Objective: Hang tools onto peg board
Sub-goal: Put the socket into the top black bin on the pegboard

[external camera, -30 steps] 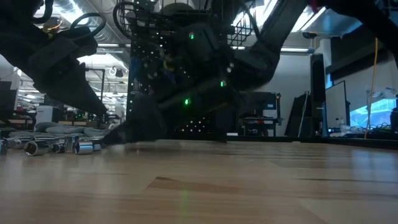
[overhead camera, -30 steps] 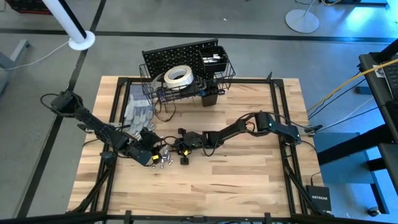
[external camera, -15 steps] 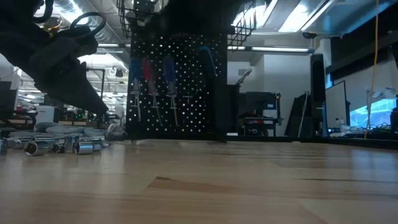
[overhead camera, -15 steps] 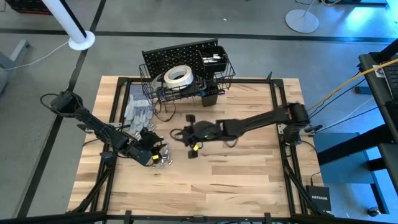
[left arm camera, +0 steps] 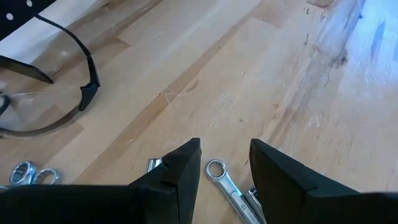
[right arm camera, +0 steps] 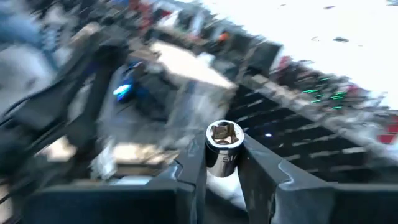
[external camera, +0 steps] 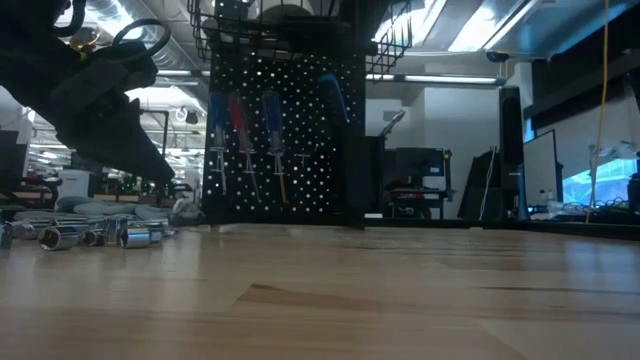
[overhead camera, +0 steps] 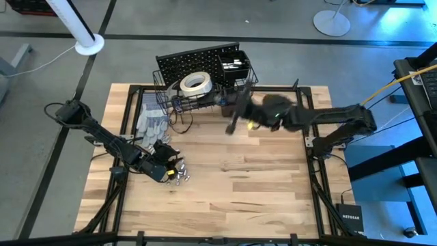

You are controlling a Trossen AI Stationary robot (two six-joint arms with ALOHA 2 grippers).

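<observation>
The black peg board (overhead camera: pixel 198 60) stands at the table's far edge, with a white tape roll (overhead camera: pixel 195 83) in its wire basket. Blue- and red-handled screwdrivers (external camera: pixel 240 125) hang on its front (external camera: pixel 285 150). My right gripper (overhead camera: pixel 235 113) is high above the table, close in front of the basket, shut on a silver socket (right arm camera: pixel 222 148). My left gripper (overhead camera: pixel 174 172) stays low at the left, open over loose sockets and wrenches (external camera: pixel 100 237). The ring end of one wrench (left arm camera: pixel 217 171) lies on the wood between its fingers (left arm camera: pixel 183 165). My right gripper pinches the socket's round side wall (right arm camera: pixel 214 163) between its two fingers, at their free ends. The socket's square-holed end (right arm camera: pixel 222 132) sticks out beyond the fingertips. The fingers point about level toward the peg board, and the socket is lifted clear of the table.
Grey gloves (overhead camera: pixel 150 123) lie left of the peg board. Clear safety glasses (left arm camera: pixel 62 81) lie ahead of my left gripper. A black square cup (overhead camera: pixel 232 102) sits beside the basket. The near and right parts of the wooden tabletop (overhead camera: pixel 259 184) are bare.
My right gripper has risen from the table beside the loose sockets and swung toward the far edge and right, up to the peg board's basket. It tipped from pointing down to about level, carrying the socket, and left the low view upward.
</observation>
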